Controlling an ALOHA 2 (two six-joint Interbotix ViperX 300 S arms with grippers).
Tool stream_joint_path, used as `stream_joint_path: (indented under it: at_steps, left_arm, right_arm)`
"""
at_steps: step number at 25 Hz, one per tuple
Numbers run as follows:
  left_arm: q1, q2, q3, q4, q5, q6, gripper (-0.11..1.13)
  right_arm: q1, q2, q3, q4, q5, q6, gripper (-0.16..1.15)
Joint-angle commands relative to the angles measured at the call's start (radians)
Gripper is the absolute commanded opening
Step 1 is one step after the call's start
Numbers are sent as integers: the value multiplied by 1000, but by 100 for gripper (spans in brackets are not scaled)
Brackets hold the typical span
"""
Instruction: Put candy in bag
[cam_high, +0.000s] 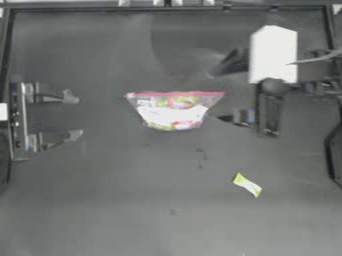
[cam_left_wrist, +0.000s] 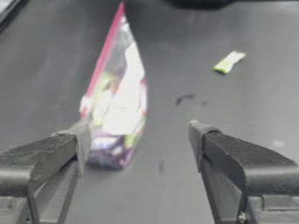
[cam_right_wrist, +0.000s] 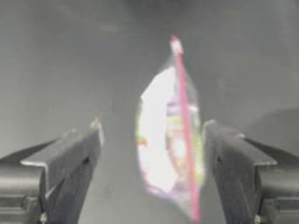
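Note:
The bag (cam_high: 174, 110), a clear pouch with a pink strip on its rim and colourful contents, lies at the middle of the table. Well off toward the front right lies the small yellow-green candy (cam_high: 247, 185), touched by nothing. My right gripper (cam_high: 226, 97) is open at the bag's right end; in the right wrist view the bag (cam_right_wrist: 169, 144) sits between its spread jaws (cam_right_wrist: 152, 131). At the table's left side my left gripper (cam_high: 70, 116) is open, short of the bag. Its wrist view shows the bag (cam_left_wrist: 116, 100) ahead, the candy (cam_left_wrist: 229, 61) farther off, and empty jaws (cam_left_wrist: 137, 135).
A white block (cam_high: 272, 54) on the right arm sits over the back right of the table. Bare dark tabletop (cam_high: 133, 200) surrounds the candy at the front. The table's raised edges run along the back and both sides.

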Motion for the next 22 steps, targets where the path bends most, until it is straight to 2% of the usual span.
stream_joint_path:
  at_steps: [1,10,22]
  left_arm:
    - [9,28,-18,-3,-3,-3,97]
    - [23,34,-2,-12,-3,-5,97]
    - [26,61,-5,-12,-21,-5,97]
  right_arm:
    - [0,63,-109,-18,54,-9,97]
    - [0,247,-296,-18,143,-84,97]
    - [-2,417,-453,-29,209,-124,97]
